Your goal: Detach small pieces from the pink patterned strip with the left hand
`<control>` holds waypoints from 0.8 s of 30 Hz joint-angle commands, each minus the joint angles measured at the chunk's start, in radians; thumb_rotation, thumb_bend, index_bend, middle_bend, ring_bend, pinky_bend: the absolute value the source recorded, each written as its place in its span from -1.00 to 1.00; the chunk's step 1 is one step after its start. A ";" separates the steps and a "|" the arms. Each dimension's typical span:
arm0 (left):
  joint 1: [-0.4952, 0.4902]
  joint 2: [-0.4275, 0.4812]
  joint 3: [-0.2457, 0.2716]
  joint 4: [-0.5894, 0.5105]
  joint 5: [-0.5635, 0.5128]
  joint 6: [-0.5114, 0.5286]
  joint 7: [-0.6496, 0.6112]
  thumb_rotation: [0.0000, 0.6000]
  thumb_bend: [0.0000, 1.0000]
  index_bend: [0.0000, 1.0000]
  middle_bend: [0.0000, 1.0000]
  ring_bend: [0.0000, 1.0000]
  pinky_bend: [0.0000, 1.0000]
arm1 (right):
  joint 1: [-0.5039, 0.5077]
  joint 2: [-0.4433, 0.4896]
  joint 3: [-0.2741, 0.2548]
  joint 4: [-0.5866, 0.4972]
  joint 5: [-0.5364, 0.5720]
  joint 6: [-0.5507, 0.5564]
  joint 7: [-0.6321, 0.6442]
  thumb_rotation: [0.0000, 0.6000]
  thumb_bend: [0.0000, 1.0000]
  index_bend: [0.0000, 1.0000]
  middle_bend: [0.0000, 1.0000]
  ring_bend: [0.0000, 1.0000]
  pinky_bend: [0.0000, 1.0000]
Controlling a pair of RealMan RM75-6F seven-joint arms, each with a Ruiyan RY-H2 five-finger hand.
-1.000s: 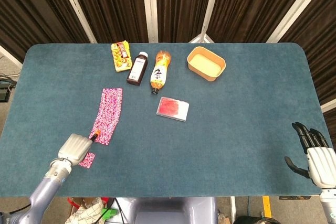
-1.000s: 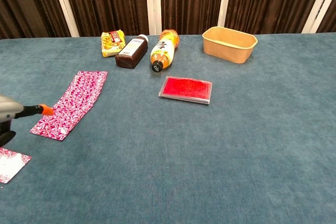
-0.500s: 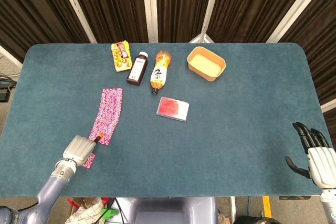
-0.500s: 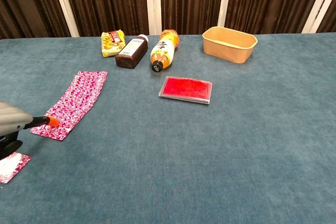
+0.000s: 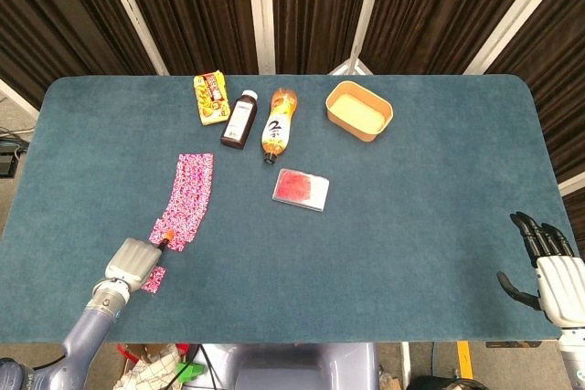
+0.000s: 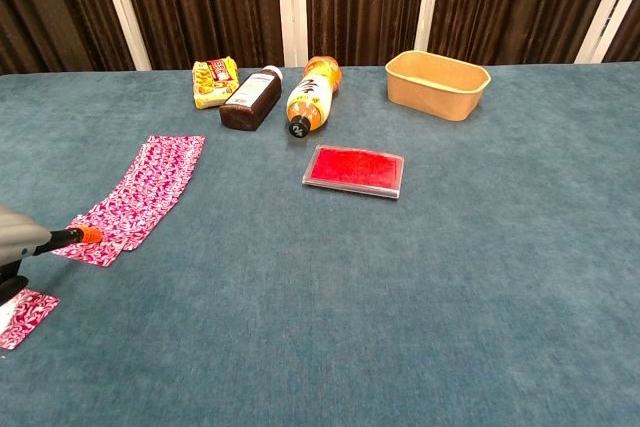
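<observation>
Strip: 1 pink patterned strip (image 5: 186, 200) lies left of centre, its near end bent toward the left hand (image 5: 132, 262), probably being pulled so a piece slides off
Left hand: an orange fingertip (image 6: 88, 235) touches that end; grip cannot be told
Loose piece: 1 small pink piece (image 6: 24, 315), lower left
Right hand: right hand (image 5: 547, 267) idle at lower right, fingers apart, holding nothing
Other: 2 bottles

Head view: high above, looking steeply down over the whole teal felt-covered table (image 5: 430, 189). Chest view: low at the near edge, facing across toward the far edge. Shared: the table's middle and far half.
</observation>
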 commanded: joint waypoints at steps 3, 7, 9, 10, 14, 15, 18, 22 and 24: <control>0.017 0.019 0.024 0.000 0.020 0.020 -0.017 1.00 0.77 -0.94 0.78 0.50 0.39 | 0.001 0.000 0.000 0.000 0.001 -0.002 0.000 1.00 -0.37 -1.00 -0.79 -0.63 -0.73; 0.037 0.039 0.042 0.014 0.037 0.029 -0.046 1.00 0.77 -0.94 0.78 0.50 0.39 | 0.001 0.001 0.000 -0.001 0.000 -0.002 0.000 1.00 -0.37 -1.00 -0.79 -0.63 -0.73; 0.045 0.049 0.050 0.028 0.039 0.029 -0.057 1.00 0.77 -0.94 0.78 0.50 0.39 | 0.002 0.001 -0.001 -0.003 -0.001 -0.005 0.000 1.00 -0.37 -1.00 -0.79 -0.63 -0.73; 0.048 0.052 0.053 0.035 0.040 0.026 -0.063 1.00 0.77 -0.94 0.78 0.50 0.39 | 0.002 0.001 -0.002 -0.004 -0.002 -0.006 0.001 1.00 -0.37 -1.00 -0.79 -0.63 -0.73; 0.056 0.061 0.062 0.061 0.032 0.017 -0.074 1.00 0.77 -0.93 0.78 0.50 0.39 | 0.003 0.001 -0.003 -0.004 -0.004 -0.007 -0.002 1.00 -0.38 -1.00 -0.79 -0.63 -0.73; 0.058 0.063 0.064 0.068 0.030 0.013 -0.077 1.00 0.77 -0.93 0.78 0.50 0.39 | 0.003 0.001 -0.004 -0.005 -0.006 -0.006 -0.003 1.00 -0.38 -1.00 -0.79 -0.63 -0.73; 0.064 0.069 0.067 0.089 0.026 0.004 -0.089 1.00 0.77 -0.93 0.78 0.50 0.39 | 0.003 -0.001 -0.004 -0.006 -0.005 -0.006 -0.006 1.00 -0.37 -1.00 -0.79 -0.63 -0.73; 0.070 0.078 0.071 0.104 0.026 -0.001 -0.097 1.00 0.77 -0.93 0.79 0.50 0.39 | 0.003 -0.001 -0.005 -0.007 -0.005 -0.008 -0.009 1.00 -0.38 -1.00 -0.79 -0.63 -0.73; 0.073 0.083 0.075 0.108 0.026 -0.002 -0.097 1.00 0.77 -0.93 0.79 0.50 0.39 | 0.003 -0.001 -0.005 -0.007 -0.006 -0.008 -0.009 1.00 -0.37 -1.00 -0.79 -0.63 -0.73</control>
